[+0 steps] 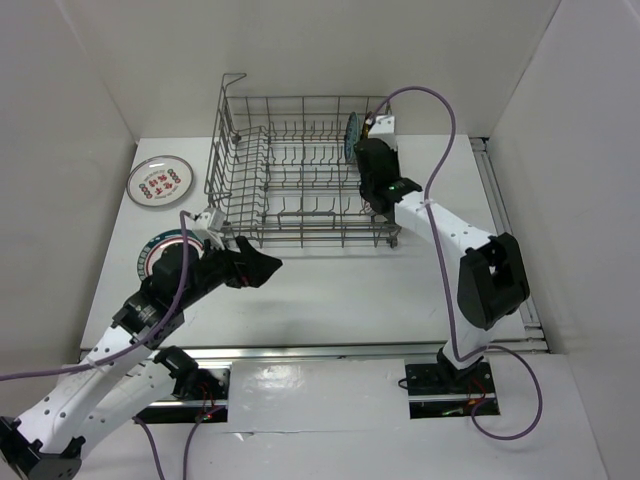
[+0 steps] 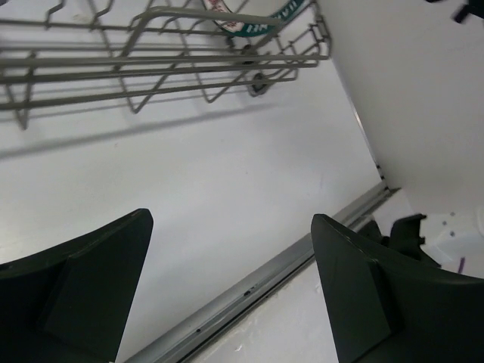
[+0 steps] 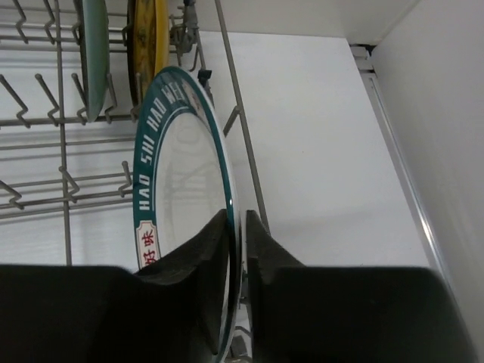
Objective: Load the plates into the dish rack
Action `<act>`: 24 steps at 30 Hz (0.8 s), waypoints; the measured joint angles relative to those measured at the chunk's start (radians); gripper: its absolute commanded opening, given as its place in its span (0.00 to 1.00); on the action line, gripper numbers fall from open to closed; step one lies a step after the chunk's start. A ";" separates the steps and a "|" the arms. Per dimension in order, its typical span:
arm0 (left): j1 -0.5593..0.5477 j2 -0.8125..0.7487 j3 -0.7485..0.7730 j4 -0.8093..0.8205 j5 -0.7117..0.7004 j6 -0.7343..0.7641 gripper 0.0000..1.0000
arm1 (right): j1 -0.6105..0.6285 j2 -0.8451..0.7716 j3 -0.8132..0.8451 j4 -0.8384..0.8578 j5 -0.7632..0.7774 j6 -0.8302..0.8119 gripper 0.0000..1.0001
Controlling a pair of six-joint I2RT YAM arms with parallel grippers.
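In the opening right hand (image 3: 236,221), teal-rimmed plate (image 3: 178,174) upright on edge, face leftward; left hand (image 2: 231,219) wide.

A white table (image 1: 330,300) sits enclosed by plain white walls (image 1: 300,60) at its far, left and right edges, with a silver metal rail (image 1: 330,351) running along its near edge and a second rail (image 1: 503,200) lining its right edge to the far right corner.
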 measured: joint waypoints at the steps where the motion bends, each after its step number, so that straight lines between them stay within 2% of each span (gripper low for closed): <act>1: 0.000 0.000 0.000 -0.020 -0.027 -0.006 1.00 | 0.005 0.006 0.000 0.001 0.000 0.002 0.33; 3: 0.000 -0.003 0.002 -0.066 -0.080 -0.027 1.00 | 0.011 0.009 0.000 0.003 0.002 0.006 0.44; 4: 0.000 -0.008 0.002 -0.089 -0.105 -0.039 1.00 | 0.015 0.009 0.000 0.006 0.003 0.006 0.57; 5: 0.000 -0.016 0.002 -0.111 -0.133 -0.053 1.00 | 0.019 0.009 0.000 0.012 0.005 0.010 0.64; 7: 0.000 -0.040 0.002 -0.153 -0.191 -0.085 1.00 | 0.028 0.009 0.000 0.018 0.008 0.006 0.71; 11: 0.000 -0.095 0.002 -0.234 -0.314 -0.167 1.00 | 0.054 0.009 0.007 0.026 0.013 0.002 1.00; 17: -0.001 -0.197 -0.030 -0.379 -0.523 -0.363 1.00 | 0.146 -0.040 0.056 0.014 0.065 -0.027 1.00; 24: -0.001 -0.269 -0.110 -0.584 -0.755 -0.659 1.00 | 0.362 -0.231 0.130 -0.039 0.151 -0.029 1.00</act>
